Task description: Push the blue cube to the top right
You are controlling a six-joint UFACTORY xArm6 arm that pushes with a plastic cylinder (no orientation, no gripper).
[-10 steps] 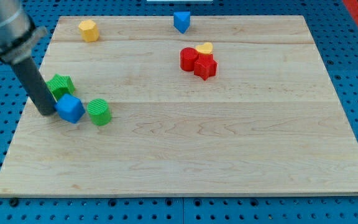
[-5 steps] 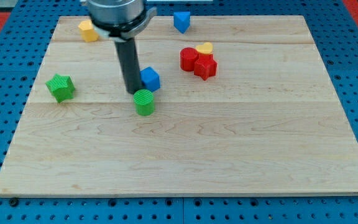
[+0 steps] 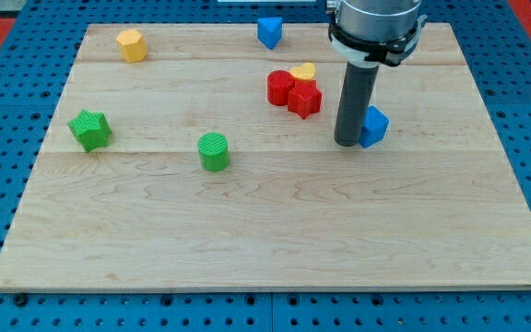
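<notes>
A: How is the arm posed?
B: Rod upright; my tip [image 3: 348, 142] touches the blue cube's [image 3: 373, 126] left side, right of counter [image 3: 275, 231] centre; no fingers fitted

green star [image 3: 90, 129], green cylinder [image 3: 214, 151], yellow block [image 3: 131, 44], red blocks [image 3: 293, 92], wooden board [image 3: 275, 231]

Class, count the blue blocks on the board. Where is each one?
2. A blue block sits at the view's top edge; the blue cube sits centre-right, touching my tip. None seems hidden.
</notes>
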